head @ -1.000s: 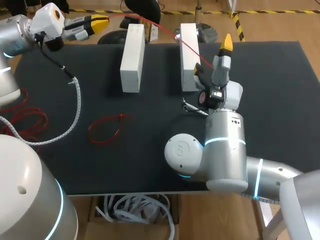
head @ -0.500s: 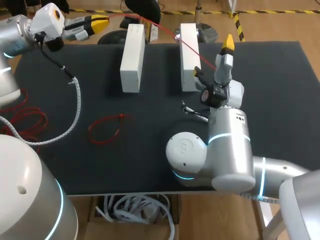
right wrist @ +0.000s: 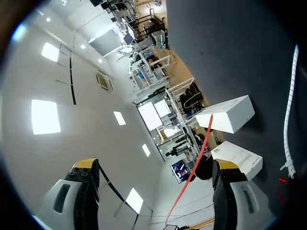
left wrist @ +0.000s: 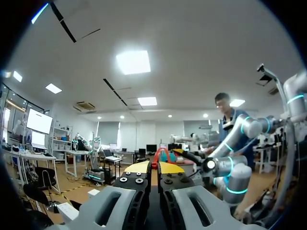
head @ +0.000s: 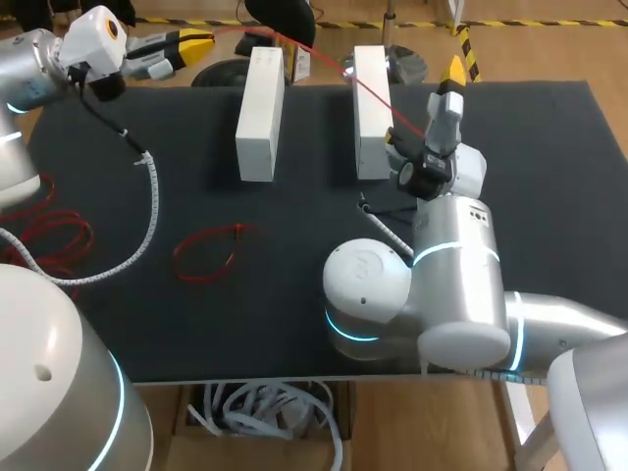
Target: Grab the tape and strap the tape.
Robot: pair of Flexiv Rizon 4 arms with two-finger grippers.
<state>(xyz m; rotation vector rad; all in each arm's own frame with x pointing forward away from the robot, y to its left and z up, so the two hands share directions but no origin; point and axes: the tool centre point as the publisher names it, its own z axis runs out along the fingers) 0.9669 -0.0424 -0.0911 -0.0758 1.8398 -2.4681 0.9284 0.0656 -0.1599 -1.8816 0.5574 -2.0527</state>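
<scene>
Since a second ago, only a slight swing of the right gripper [right wrist: 154, 165] toward the far right of the table [head: 549, 196], with fingers spread wide and the red tape [head: 378, 94] running between them, close beside one and apparently touching neither. No change at the left gripper [left wrist: 154, 167], parked past the far left corner with tips pressed together, probably pinching the tape's other end, though hard to confirm from these views. Likely still lining up for the grab: tape strung across the right white block, not yet clamped on the right.
</scene>
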